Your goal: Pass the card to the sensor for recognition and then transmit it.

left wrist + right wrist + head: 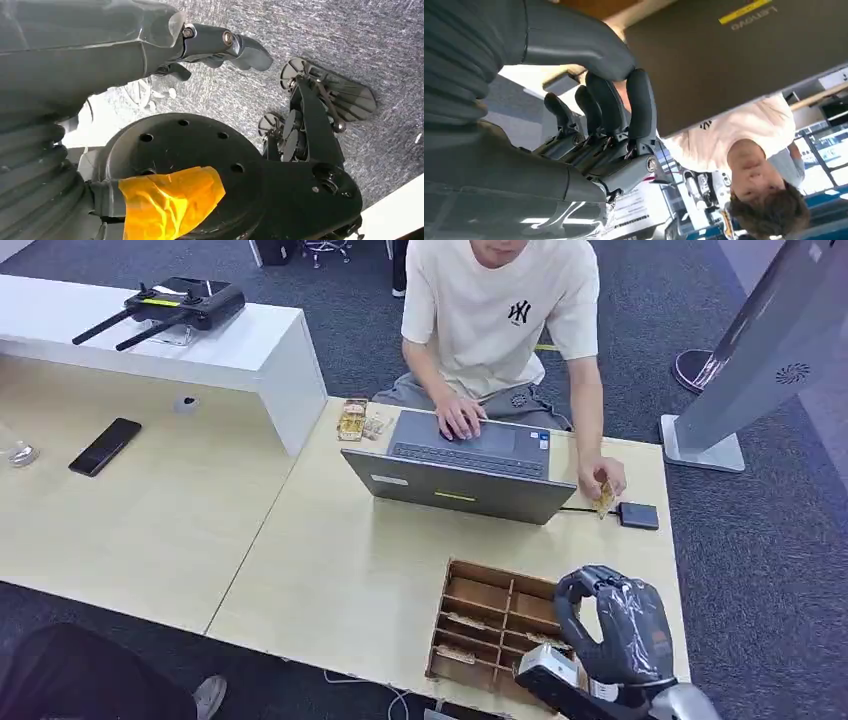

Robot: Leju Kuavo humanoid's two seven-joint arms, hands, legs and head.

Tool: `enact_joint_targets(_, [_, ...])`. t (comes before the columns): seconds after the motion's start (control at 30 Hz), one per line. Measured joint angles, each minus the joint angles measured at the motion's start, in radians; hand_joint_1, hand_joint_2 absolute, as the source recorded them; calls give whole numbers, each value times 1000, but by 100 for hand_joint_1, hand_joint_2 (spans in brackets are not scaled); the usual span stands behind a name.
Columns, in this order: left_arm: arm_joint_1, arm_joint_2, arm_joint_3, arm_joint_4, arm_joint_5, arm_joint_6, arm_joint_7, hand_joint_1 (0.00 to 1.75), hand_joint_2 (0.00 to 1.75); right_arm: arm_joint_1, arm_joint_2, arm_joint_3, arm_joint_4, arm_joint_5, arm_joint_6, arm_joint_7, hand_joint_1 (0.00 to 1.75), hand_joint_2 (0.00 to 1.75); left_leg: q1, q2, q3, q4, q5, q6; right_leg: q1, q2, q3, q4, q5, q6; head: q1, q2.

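Right hand (610, 625) is raised over the near right corner of the table (330, 570), above the right end of the wooden tray (495, 625). Its fingers (639, 107) are curled toward the thumb, and no card is seen between them; the hand is clenched on nothing. Left hand (220, 47) hangs over grey carpet with its fingers loosely extended and holds nothing.

The card (604, 497) is well apart from the right hand, farther across the table near the right edge. It is pinched in the hand (603, 478) of a person (500, 310) seated on the far side. The card is just beside a small dark sensor (638, 515) lying flat on the table; whether they touch cannot be told. A thin cable runs from the sensor toward the laptop (470, 465).

The laptop stands open between the person and the tray, its lid back facing the robot. The person's other hand rests on its keyboard. The tray compartments hold several cards standing on edge or leaning. A phone (105, 446) lies on the left part of the table, and a black controller (170, 305) sits on the white counter (250, 350).
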Motion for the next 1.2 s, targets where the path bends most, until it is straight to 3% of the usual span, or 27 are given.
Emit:
enact_joint_targets(0.03, [0,0,0,0,1,0,0,0,175,5,-4,2,-4,1,4,2,108,175,0,0,0,0,0,0,0,0,0,0,0,0,0,0])
enact_joint_targets(0.1, [0,0,-2,0,7,0,1,0,175,16,-12,5,-12,2,12,4,134,175,0,0,0,0,0,0,0,0,0,0,0,0,0,0])
enact_joint_targets(0.23, [0,1,-7,0,14,0,1,0,175,30,-22,12,-19,1,15,11,140,175,0,0,0,0,0,0,0,0,0,0,0,0,0,0])
enact_joint_targets(0.37, [-1,1,-14,0,19,0,1,0,175,36,-27,19,-23,1,16,11,140,175,0,0,0,0,0,0,0,0,0,0,0,0,0,0])
enact_joint_targets(0.4, [-1,1,-16,0,21,0,1,0,175,38,-29,22,-24,0,17,11,134,175,0,0,0,0,0,0,0,0,0,0,0,0,0,0])
enact_joint_targets(0.43, [-1,1,-17,0,21,0,1,0,175,39,-31,23,-24,0,18,11,113,175,0,0,0,0,0,0,0,0,0,0,0,0,0,0])
enact_joint_targets(0.47, [-1,1,-17,0,21,0,1,0,175,40,-32,26,-26,0,18,11,112,175,0,0,0,0,0,0,0,0,0,0,0,0,0,0])
enact_joint_targets(0.5, [-1,1,-17,0,21,0,1,0,175,41,-33,27,-26,0,18,11,138,175,0,0,0,0,0,0,0,0,0,0,0,0,0,0])
enact_joint_targets(0.6, [-1,1,-18,0,26,0,1,0,175,43,-35,29,-29,-1,18,12,126,175,0,0,0,0,0,0,0,0,0,0,0,0,0,0])
enact_joint_targets(0.67, [-1,1,-19,0,32,0,1,0,175,45,-37,30,-31,-2,18,12,129,175,0,0,0,0,0,0,0,0,0,0,0,0,0,0])
enact_joint_targets(0.7, [-1,1,-20,0,33,0,1,0,175,46,-39,31,-32,-2,18,14,96,175,0,0,0,0,0,0,0,0,0,0,0,0,0,0])
enact_joint_targets(0.8, [-1,1,-21,0,39,0,1,0,175,48,-40,32,-32,0,18,15,80,175,0,0,0,0,0,0,0,0,0,0,0,0,0,0])
enact_joint_targets(0.87, [-1,1,-22,0,42,1,1,0,175,51,-42,33,-33,1,20,21,86,175,0,0,0,0,0,0,0,0,0,0,0,0,0,0])
enact_joint_targets(0.93, [0,1,-23,0,49,2,1,0,175,57,-48,34,-34,2,21,23,66,175,0,0,0,0,0,0,0,0,0,0,0,0,0,0])
enact_joint_targets(1.0, [0,1,-24,0,51,3,1,0,175,62,-51,34,-37,5,21,30,73,175,0,0,0,0,0,0,0,0,0,0,0,0,0,0])
enact_joint_targets(1.2, [0,0,-28,0,62,3,2,0,175,77,-64,33,-50,15,26,33,73,175,0,0,0,0,0,0,0,0,0,0,0,0,0,0])
